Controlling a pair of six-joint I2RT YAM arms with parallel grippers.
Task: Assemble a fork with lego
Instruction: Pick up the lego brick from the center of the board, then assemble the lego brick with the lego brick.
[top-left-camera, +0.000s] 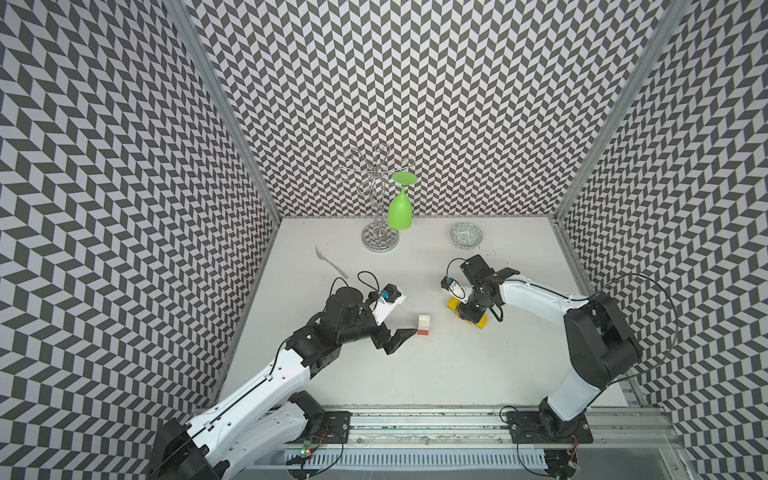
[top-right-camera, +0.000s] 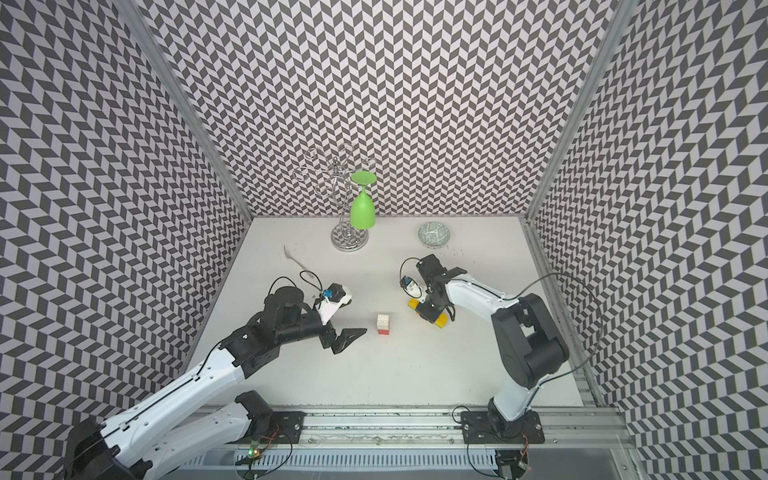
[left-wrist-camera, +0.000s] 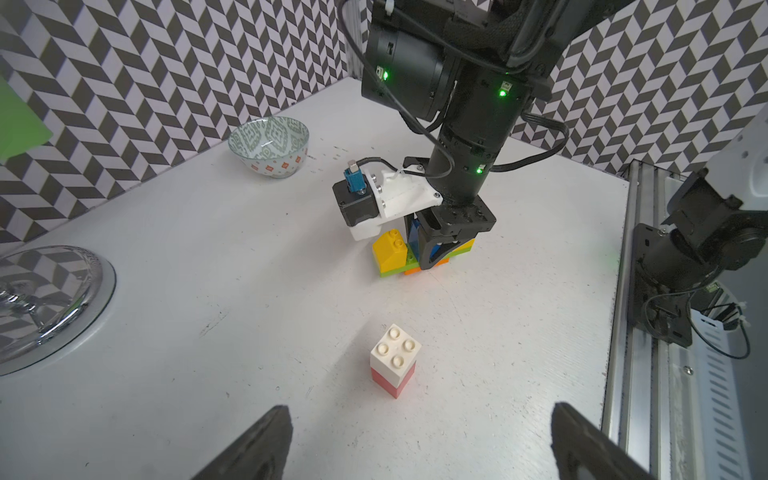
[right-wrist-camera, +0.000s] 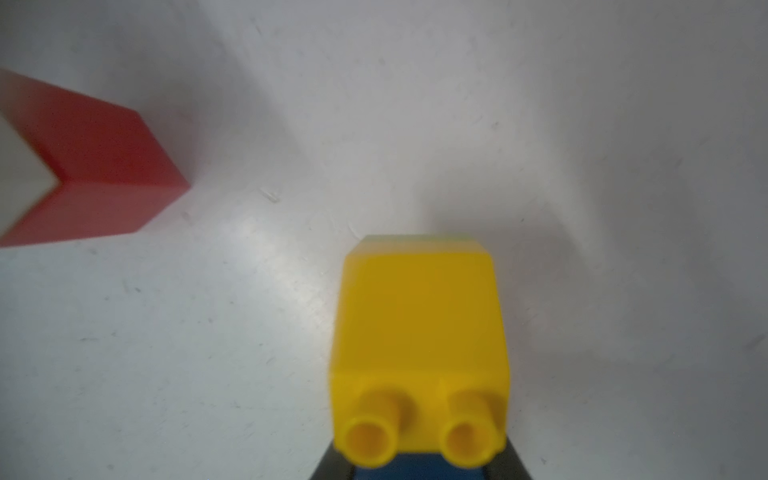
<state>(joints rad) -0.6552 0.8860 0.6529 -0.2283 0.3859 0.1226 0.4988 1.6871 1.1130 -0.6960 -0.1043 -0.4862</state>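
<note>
A partial fork build stands right of the table's middle. A yellow brick (left-wrist-camera: 390, 249) and a blue brick (left-wrist-camera: 412, 235) sit on a lime-green (left-wrist-camera: 388, 272) and orange (left-wrist-camera: 412, 271) base. Its far end shows yellow over green (top-left-camera: 481, 322). My right gripper (top-left-camera: 469, 313) points straight down over the build, shut on the blue brick (right-wrist-camera: 415, 474), with the yellow brick (right-wrist-camera: 419, 324) just beyond its fingers. A white brick stacked on a red one (top-left-camera: 424, 325) (left-wrist-camera: 395, 365) stands alone to the left. My left gripper (left-wrist-camera: 419, 436) hangs open just short of that stack, holding nothing.
A chrome glass rack (top-left-camera: 380, 243) with a green goblet (top-left-camera: 400, 212) hanging upside down stands at the back. A patterned bowl (top-left-camera: 467, 235) sits at the back right. A pale plastic fork (top-left-camera: 330, 262) lies at the back left. The arms' mounting rail (top-left-camera: 415, 419) runs along the front edge.
</note>
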